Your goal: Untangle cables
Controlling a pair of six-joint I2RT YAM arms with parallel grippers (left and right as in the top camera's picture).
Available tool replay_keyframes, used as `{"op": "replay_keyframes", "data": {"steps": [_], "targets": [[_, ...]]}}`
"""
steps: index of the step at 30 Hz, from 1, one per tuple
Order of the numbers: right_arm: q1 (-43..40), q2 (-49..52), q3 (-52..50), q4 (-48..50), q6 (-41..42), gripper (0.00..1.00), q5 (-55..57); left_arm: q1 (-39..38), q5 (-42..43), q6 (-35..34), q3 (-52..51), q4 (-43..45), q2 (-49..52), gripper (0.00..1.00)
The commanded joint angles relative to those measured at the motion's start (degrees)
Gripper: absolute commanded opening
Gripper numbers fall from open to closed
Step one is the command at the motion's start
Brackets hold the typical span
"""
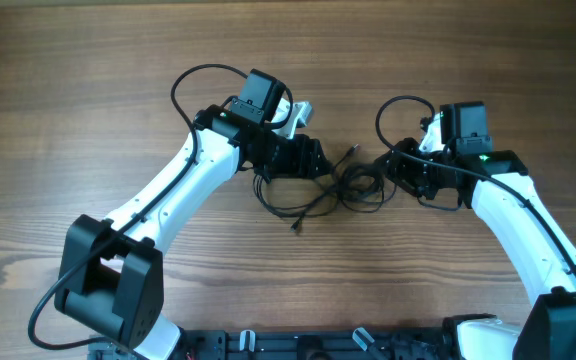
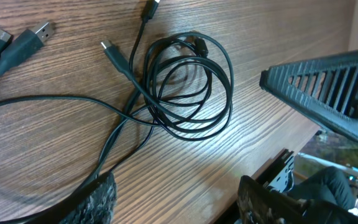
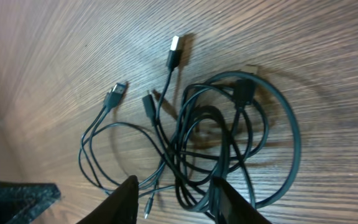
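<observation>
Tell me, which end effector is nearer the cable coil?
Right. The right end effector is at the coil; the left end effector sits farther off, among loose strands.

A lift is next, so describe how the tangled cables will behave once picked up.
The cables will likely droop limply: they are thin and lie in loose curves. Lifting one strand would probably drag others along, since the loops cross and overlap. The silvery plug tips may snag in the coil.

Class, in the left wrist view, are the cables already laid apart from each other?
No, the cables lie coiled in overlapping loops, strands crossing on the table.
</observation>
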Motion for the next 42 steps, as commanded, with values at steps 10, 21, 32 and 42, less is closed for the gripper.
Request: {"op": "replay_keyframes", "data": {"steps": [10,21,32,42], "targets": [[0.11,8.17,-1.51,0.02,-7.52,0.36,-7.63,0.07,-0.96,-1.79,0.17,0.2,0.59,0.64],[0.09,11.13,-1.62,-12.5,-6.6,0.2,10.56,0.07,-1.38,-1.79,0.17,-0.33,0.59,0.64],[0.09,11.37,-0.63,-11.63,-9.68,0.27,2.54,0.07,-8.07,-2.78,-0.68,-4.5,0.59,0.63],[0.09,11.13,9.05,-20.02,-9.75,0.32,5.77,0.15,-23.17,-12.81,-5.07,-6.29,0.59,0.67]]}}
